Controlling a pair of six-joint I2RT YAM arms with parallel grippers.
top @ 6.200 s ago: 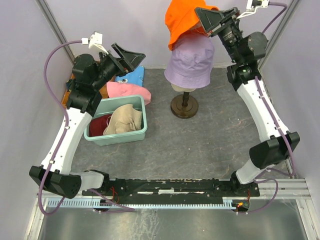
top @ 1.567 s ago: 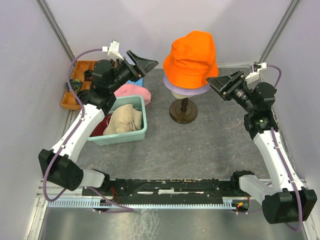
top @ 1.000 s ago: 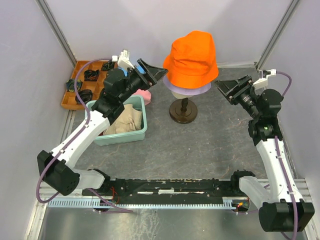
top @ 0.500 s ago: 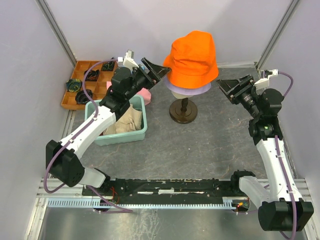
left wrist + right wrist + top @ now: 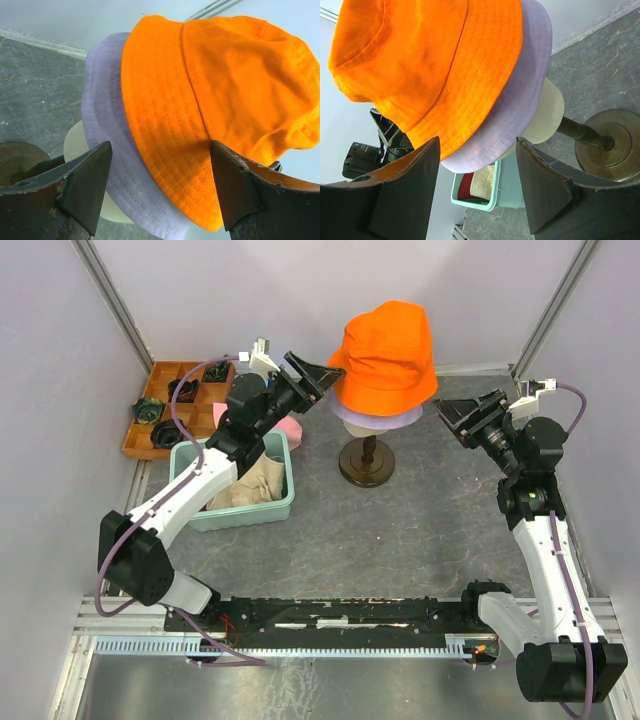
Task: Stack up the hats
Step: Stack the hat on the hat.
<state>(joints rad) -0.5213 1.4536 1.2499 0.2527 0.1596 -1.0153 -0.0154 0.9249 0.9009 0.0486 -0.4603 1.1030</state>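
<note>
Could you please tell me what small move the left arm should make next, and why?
Probably ease the left claw forward and close it on the brim of the orange hat to tug it down: its jaws are open beside that brim, and the hat sits askew, leaving the brim of the lavender hat showing.

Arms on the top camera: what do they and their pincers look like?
Both the left arm and right arm have white links with black joints. A lilac cable loops off each wrist. The left pincer and right pincer have dark, wedge-shaped fingers with brownish scuffed edges.
</note>
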